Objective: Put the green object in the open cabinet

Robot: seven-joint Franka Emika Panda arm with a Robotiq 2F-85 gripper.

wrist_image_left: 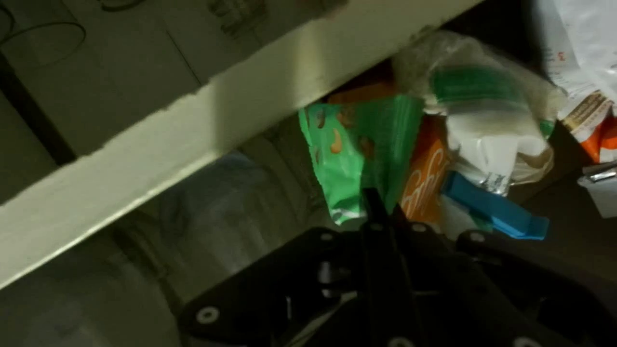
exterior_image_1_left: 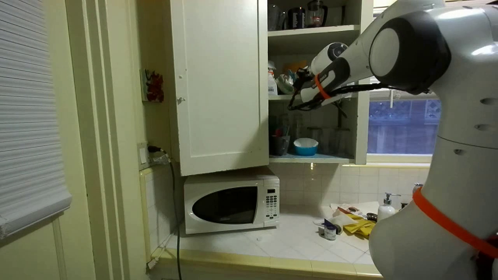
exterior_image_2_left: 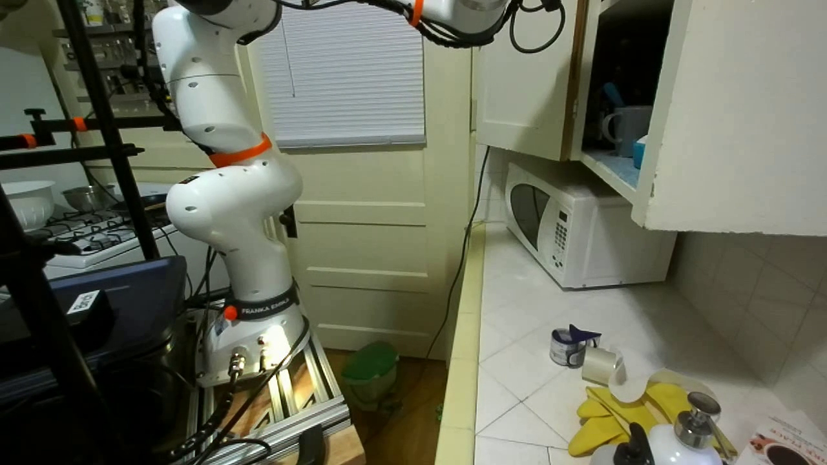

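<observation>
Where my fingers [wrist_image_left: 372, 207] pinch together, one green packet [wrist_image_left: 352, 154], gripped near a corner. Behind it, in the white cabinet [exterior_image_1_left: 362, 128]: one orange box [wrist_image_left: 425, 168].

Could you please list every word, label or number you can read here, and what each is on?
"FRANKA EMIKA": black band on the robot's base.
Perhaps a red "3": white bag, wrist view.
Script on the orange package: too blurred.
Writing on the dark container in the open cabinet: too blurred.
Microwave keypad, printed paper, black box's label: too small or blurred.
Green packet: no readable words.
</observation>
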